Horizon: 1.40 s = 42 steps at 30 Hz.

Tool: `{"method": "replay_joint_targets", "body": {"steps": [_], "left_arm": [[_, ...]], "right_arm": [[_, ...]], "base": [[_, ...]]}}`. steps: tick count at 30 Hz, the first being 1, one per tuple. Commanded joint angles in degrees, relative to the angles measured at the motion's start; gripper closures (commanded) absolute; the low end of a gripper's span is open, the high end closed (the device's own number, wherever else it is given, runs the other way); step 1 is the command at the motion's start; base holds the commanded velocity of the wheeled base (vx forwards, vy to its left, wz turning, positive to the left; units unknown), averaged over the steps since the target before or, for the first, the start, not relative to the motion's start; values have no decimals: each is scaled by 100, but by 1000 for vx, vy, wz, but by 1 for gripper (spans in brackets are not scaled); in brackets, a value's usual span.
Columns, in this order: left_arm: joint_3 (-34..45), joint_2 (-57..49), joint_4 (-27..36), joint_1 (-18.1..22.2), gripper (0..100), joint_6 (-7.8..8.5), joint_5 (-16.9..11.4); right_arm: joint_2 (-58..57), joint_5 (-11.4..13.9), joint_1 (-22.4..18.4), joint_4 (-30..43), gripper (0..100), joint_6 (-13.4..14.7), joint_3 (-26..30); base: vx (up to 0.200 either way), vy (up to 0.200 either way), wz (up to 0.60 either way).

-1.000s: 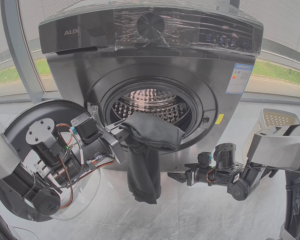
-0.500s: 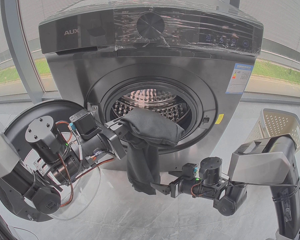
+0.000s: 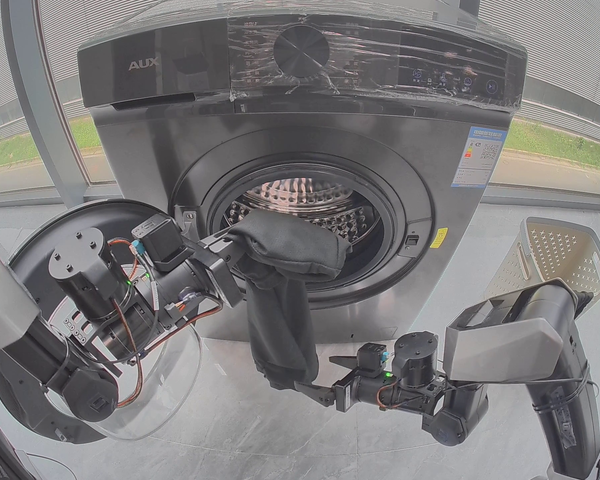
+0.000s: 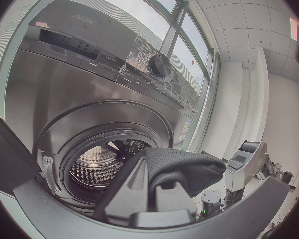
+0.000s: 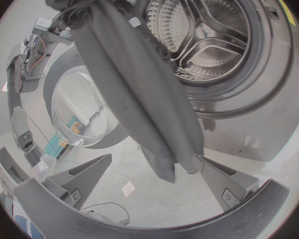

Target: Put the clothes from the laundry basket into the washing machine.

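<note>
A dark grey garment (image 3: pixel 280 301) hangs in front of the washing machine's open drum (image 3: pixel 307 201). My left gripper (image 3: pixel 230 238) is shut on its bunched top, just left of the opening. The rest of the cloth hangs straight down toward the floor. My right gripper (image 3: pixel 317 375) is low in front of the machine and open, at the garment's bottom end. In the right wrist view the garment (image 5: pixel 139 93) hangs with its hem between the spread fingers of the right gripper (image 5: pixel 151 158). In the left wrist view the cloth (image 4: pixel 186 166) drapes over the left gripper (image 4: pixel 151 183).
The round door (image 3: pixel 40 235) stands swung open at the left, its glass bowl (image 3: pixel 173 381) behind my left arm. A pale perforated laundry basket (image 3: pixel 560 255) leans at the right beside the machine. Grey tiled floor (image 3: pixel 247 435) lies in front.
My right arm has swung left and down until its open gripper reached the garment's bottom end. The left gripper has shifted the garment slightly left.
</note>
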Motion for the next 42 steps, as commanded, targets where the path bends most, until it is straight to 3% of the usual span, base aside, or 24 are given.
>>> {"method": "replay_joint_targets", "body": {"steps": [1,9,18,35,36,40,42], "left_arm": [[63,-36,-8,24,100,16,-24],[37,-45,-8,-90,100,16,-33],[2,-45,-8,-90,100,16,-33],[46,16,-8,-284,100,24,-24],[55,25,-8,-292,100,24,-24],[107,148,-8,-336,100,24,-6],[81,218,-17,-354,100,104,3]], "right_arm": [[-84,7,-393,-37,0,-18,128],[-49,25,-850,130,0,-9,-488],[-5,113,-710,552,0,-18,-822],[311,139,-472,684,0,-27,-1569],[355,174,-429,666,100,-27,-1569],[522,183,-262,385,100,-27,-1437],[531,183,-262,227,100,-53,-1323]], "base": [[0,0,0],[0,0,0],[0,0,0],[0,0,0],[0,0,0],[0,0,0],[0,0,0]]}}
